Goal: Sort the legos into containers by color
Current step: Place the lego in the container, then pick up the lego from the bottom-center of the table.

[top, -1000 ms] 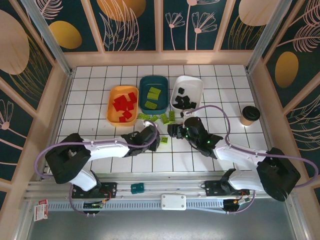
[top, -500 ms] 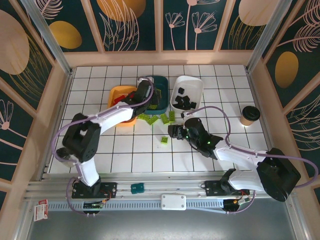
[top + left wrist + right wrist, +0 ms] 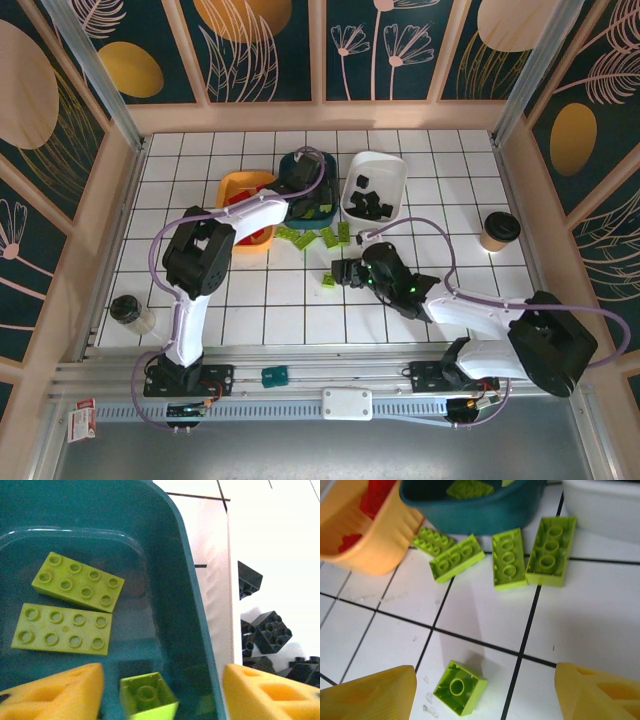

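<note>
We see the left gripper spread open over the dark teal tray, which stands toward the table's far edge. A small lime brick sits between its tips, touching neither, near two flat lime bricks. The right gripper is open too, held above the table beside a lone lime brick mid-table without touching it. Four more lime bricks lie along the teal tray's near side. Black bricks fill the white tray, and red bricks the orange-yellow tray. A packet at the near left corner bears print too small for us to read.
</note>
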Available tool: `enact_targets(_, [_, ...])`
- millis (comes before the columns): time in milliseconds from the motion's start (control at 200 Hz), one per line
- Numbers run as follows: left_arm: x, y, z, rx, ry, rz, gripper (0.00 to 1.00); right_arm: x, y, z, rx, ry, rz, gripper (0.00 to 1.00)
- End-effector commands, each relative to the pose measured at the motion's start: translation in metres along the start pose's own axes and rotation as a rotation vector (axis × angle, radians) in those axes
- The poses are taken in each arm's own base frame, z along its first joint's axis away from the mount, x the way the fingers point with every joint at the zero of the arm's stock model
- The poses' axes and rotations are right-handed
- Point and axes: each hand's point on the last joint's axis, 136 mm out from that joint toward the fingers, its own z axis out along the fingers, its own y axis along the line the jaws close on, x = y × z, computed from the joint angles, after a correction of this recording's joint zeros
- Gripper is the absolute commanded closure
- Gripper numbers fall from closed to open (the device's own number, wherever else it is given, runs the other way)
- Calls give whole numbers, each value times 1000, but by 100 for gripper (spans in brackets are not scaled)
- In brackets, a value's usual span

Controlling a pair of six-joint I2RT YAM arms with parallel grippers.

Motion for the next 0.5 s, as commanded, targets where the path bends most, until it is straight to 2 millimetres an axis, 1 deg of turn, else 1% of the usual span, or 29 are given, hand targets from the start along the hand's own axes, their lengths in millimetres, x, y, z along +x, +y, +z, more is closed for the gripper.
enact_targets(0, [-37, -24, -43, 102, -74, -26, 29, 4, 6, 10, 13, 3, 23, 26])
enact_targets(75, [-47, -33, -73, 170, -119, -48, 21, 7, 13, 16, 11, 7, 25, 26])
enact_targets(160, [-47, -34, -104, 222, -155, -73, 13, 10, 21, 24, 11, 13, 25, 25])
enact_targets(185, [-45, -33, -113, 233, -163, -77, 11, 11, 23, 26, 12, 14, 27, 25])
enact_targets(195, [-41, -31, -113, 232, -157, -79, 10, 11, 23, 28, 14, 15, 28, 25])
enact_targets(200, [-44, -33, -119, 239, -168, -80, 10, 12, 24, 28, 14, 17, 28, 25])
enact_targets(215, [-43, -32, -126, 246, -175, -85, 9, 12, 24, 30, 16, 19, 30, 25])
enact_targets(235, [-38, -28, -129, 244, -174, -90, 8, 13, 25, 32, 20, 25, 30, 25])
enact_targets(250, [-39, -28, -136, 253, -185, -95, 7, 15, 24, 34, 28, 28, 32, 25])
enact_targets(260, [-35, -25, -138, 251, -184, -98, 6, 15, 24, 35, 30, 30, 32, 25])
enact_targets(295, [-27, -20, -146, 257, -186, -106, 1, 18, 24, 39, 41, 39, 32, 25])
enact_targets(370, [-8, -6, -162, 252, -189, -128, 1, 24, 22, 47, 61, 62, 31, 26])
enact_targets(390, [-8, -4, -168, 257, -200, -133, 1, 26, 21, 49, 67, 69, 30, 26])
enact_targets(400, [1, 1, -167, 247, -187, -135, 1, 27, 21, 50, 69, 72, 29, 26])
enact_targets(415, [7, 5, -169, 244, -183, -136, 1, 28, 20, 51, 73, 77, 28, 27])
enact_targets(495, [27, 21, -183, 237, -186, -157, 1, 34, 20, 58, 87, 100, 15, 30])
